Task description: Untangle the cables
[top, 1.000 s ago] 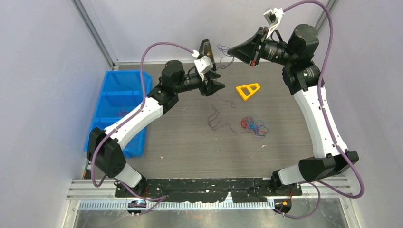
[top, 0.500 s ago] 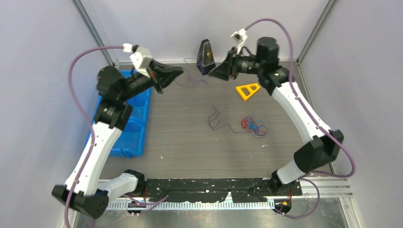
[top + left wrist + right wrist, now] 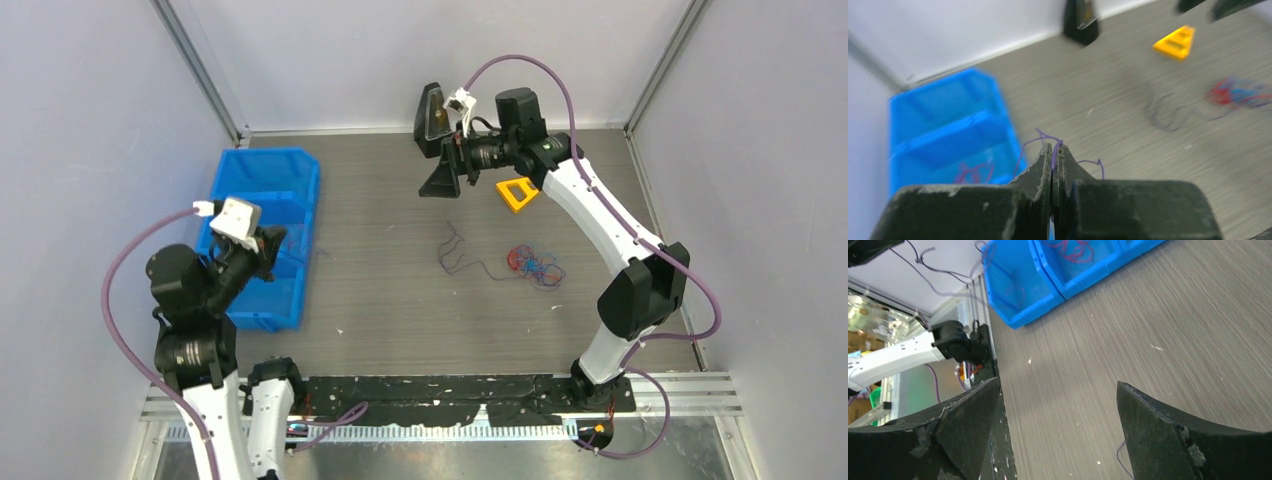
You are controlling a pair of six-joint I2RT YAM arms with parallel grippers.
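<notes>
Left hand (image 3: pixel 1054 151) pinching cable (image 3: pixel 1048 136), right hand (image 3: pixel 1058 385) agape

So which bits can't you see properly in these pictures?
Left wrist view: the red and blue tangle is smeared by motion blur; single strands cannot be told apart.
Right wrist view: a purple strand runs off the bottom edge.
Right wrist view: the red wires in the blue bin are cut off by the top edge.

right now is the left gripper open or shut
Shut: the left gripper pinches a purple cable, no gap between its jaws.
</notes>
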